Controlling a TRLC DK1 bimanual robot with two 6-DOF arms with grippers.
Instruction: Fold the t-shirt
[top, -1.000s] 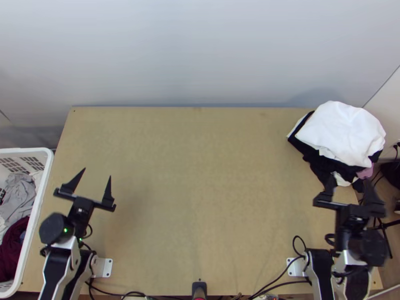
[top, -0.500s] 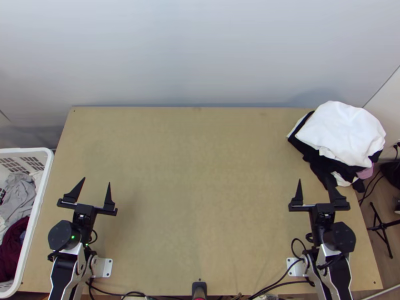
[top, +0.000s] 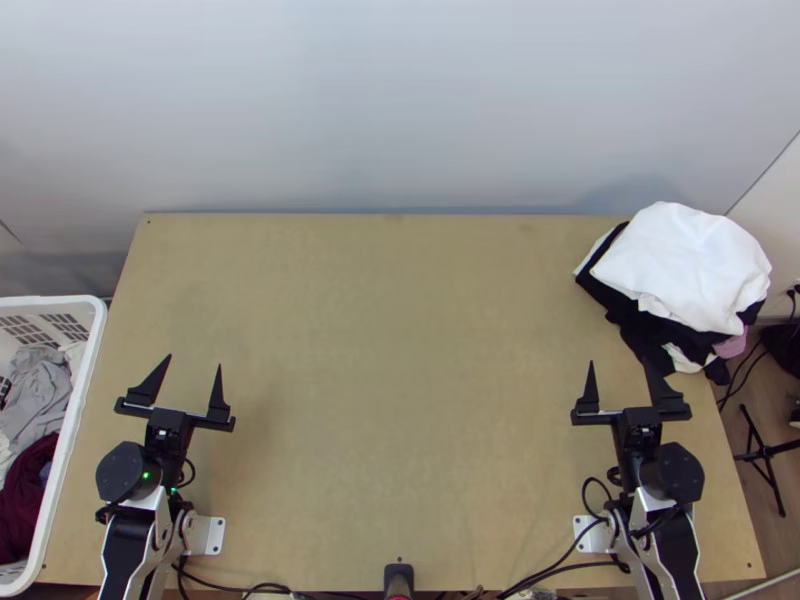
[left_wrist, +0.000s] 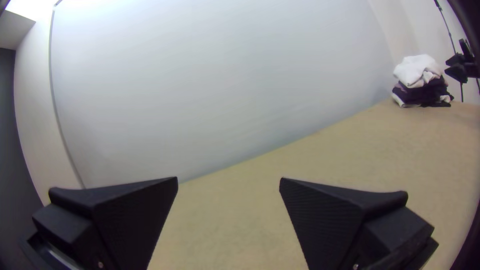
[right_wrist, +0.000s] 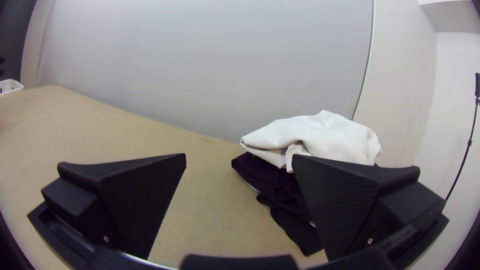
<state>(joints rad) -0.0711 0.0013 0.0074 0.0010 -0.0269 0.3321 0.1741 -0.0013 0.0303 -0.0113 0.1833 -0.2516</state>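
Top view: right claw (top: 620, 364) has shifted inward over the table (top: 400, 350).

Silver-grey links (top: 143, 500) are joined by black joints, capped with rounded black covers (top: 122, 471). A small green light (top: 146, 475) is set into the left arm. Black cables are looped alongside. The left tool (top: 194, 361) and right tool (top: 620, 362) are fitted with black wedge-shaped fingers, finely ribbed inside (left_wrist: 135, 215); small screws (right_wrist: 369, 241) are seated near their bases.
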